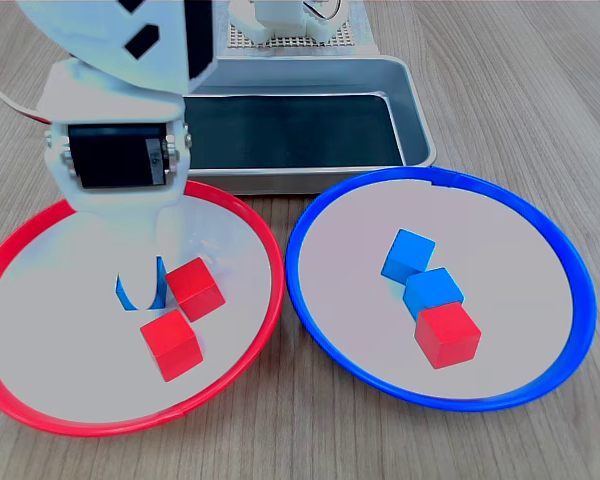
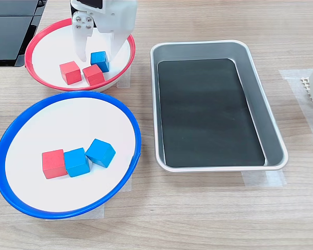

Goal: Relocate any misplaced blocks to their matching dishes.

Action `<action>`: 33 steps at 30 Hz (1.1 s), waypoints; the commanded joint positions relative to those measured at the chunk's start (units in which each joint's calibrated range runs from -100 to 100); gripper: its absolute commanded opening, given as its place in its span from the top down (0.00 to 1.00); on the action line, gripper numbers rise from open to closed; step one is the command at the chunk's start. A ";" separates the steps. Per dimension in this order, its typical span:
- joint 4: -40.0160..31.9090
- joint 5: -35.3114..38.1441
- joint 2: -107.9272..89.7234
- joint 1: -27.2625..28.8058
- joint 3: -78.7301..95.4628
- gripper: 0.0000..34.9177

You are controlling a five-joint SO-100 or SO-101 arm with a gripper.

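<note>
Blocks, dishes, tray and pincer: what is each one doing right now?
Pincer: open, its fingers on either side of the blue block in the red dish.
Two red blocks: lying in the red dish.
Blue dish: holds two blue blocks and one misplaced red block.
Tray: empty.
</note>
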 commanded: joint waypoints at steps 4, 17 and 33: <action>0.05 -0.24 0.41 -0.88 -2.70 0.64; -1.27 0.10 1.77 -0.12 -3.15 0.66; -2.02 0.63 2.45 0.91 -3.79 0.71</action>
